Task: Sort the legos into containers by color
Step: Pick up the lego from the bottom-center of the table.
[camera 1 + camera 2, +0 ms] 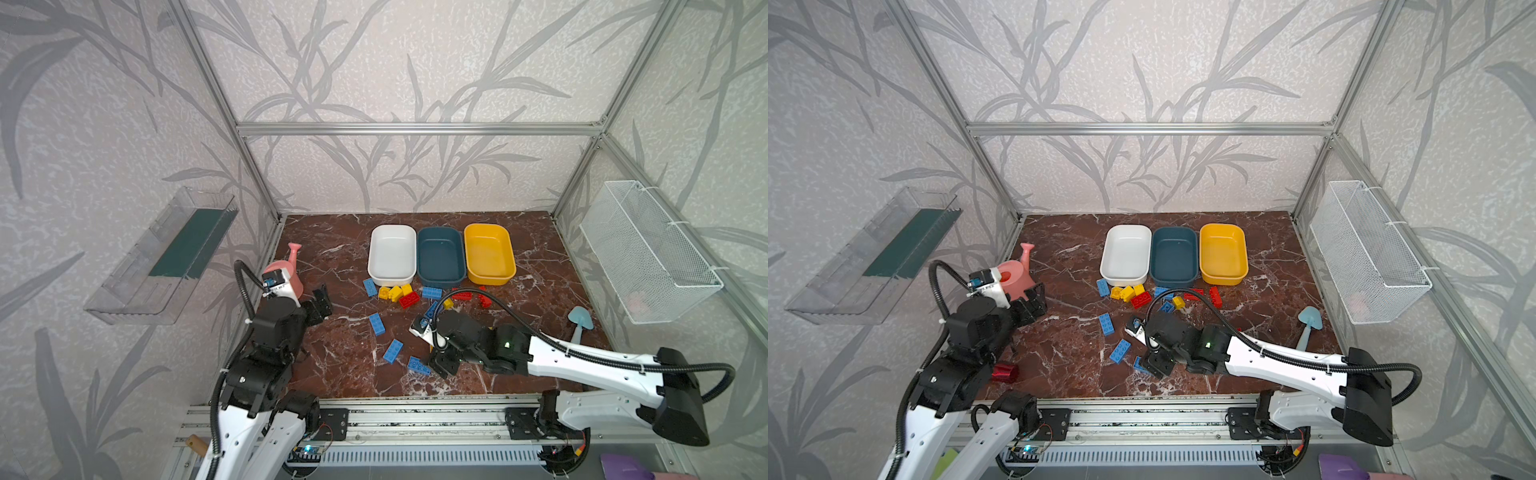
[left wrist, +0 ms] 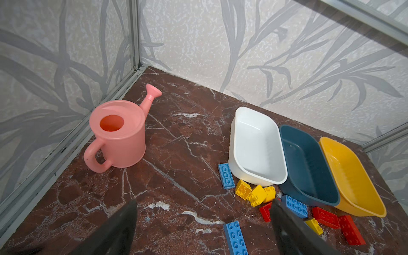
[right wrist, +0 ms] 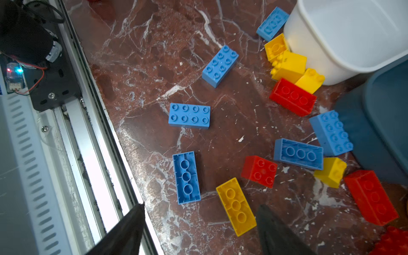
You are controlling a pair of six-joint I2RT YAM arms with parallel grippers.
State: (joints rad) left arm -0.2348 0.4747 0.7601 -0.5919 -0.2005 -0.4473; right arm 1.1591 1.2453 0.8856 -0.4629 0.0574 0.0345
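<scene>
Three containers stand in a row at the back: white (image 1: 392,255), dark teal (image 1: 440,257) and yellow (image 1: 489,254), all empty. Blue, red and yellow legos (image 1: 409,299) lie scattered in front of them, with several blue ones (image 1: 392,351) nearer the front. My left gripper (image 1: 320,305) is open above bare table beside the watering can, holding nothing (image 2: 203,203). My right gripper (image 1: 442,365) hangs low near the front edge, open (image 3: 201,207). An upturned yellow lego (image 3: 235,206) lies between its fingers, untouched, and an upturned blue lego (image 3: 186,177) lies just beyond.
A pink watering can (image 1: 286,278) stands at the left wall. A light blue trowel (image 1: 579,322) lies at the right. A white wire basket (image 1: 648,249) hangs on the right wall, a clear shelf (image 1: 166,257) on the left. A red object (image 1: 1005,372) sits by the left arm's base.
</scene>
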